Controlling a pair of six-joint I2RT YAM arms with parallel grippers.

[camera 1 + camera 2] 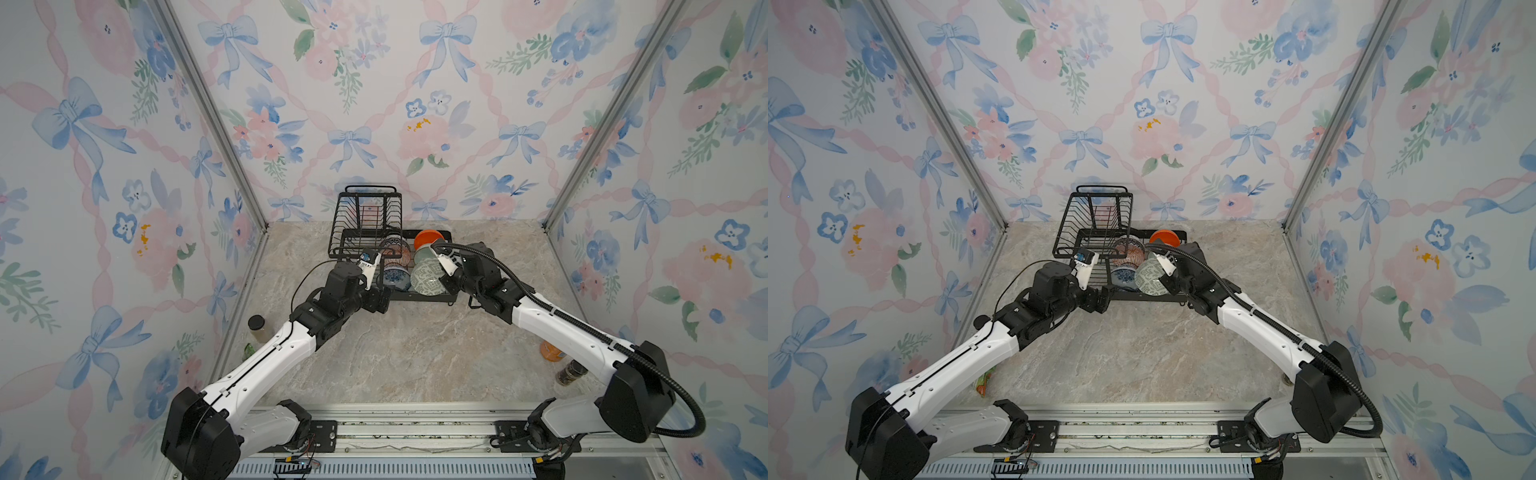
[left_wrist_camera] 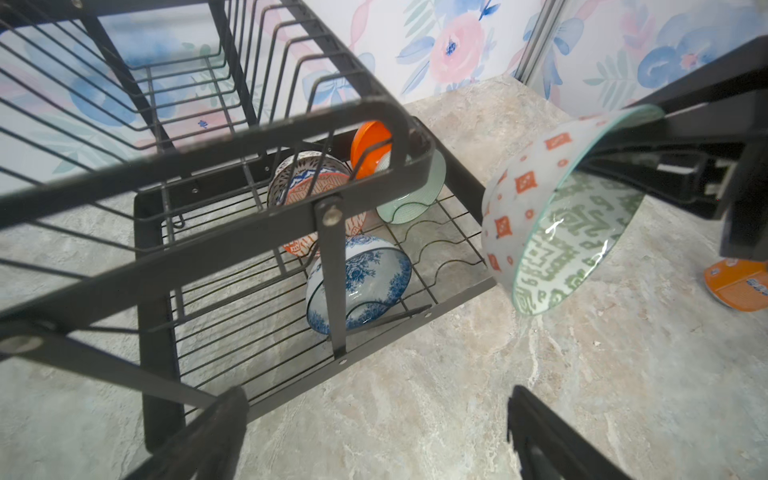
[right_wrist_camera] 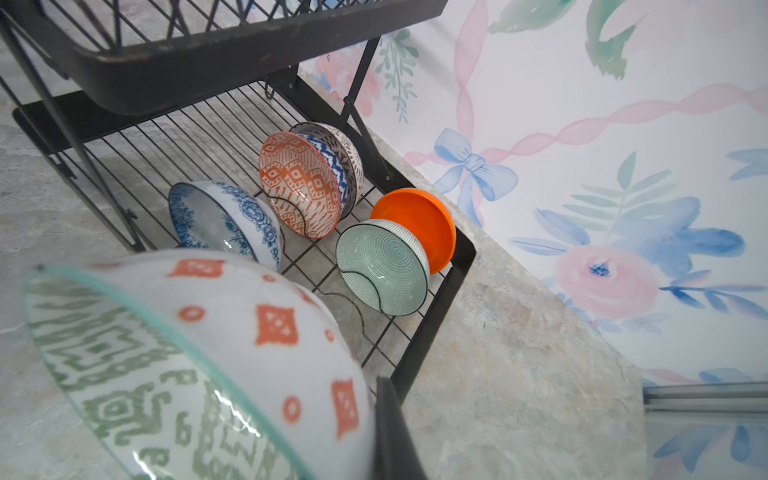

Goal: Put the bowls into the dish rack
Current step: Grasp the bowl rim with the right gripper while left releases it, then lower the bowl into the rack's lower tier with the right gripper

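The black wire dish rack stands at the back of the table. On its lower tray stand several bowls on edge: blue-white floral, orange-white patterned, white-black patterned, mint green and plain orange. My right gripper is shut on the rim of the green-white geometric bowl, tilted above the tray's front right part. My left gripper hangs open with nothing in it at the rack's front left.
An orange drink can and a dark spice jar sit by the right wall under the right arm. A lidded jar and a green packet lie by the left wall.
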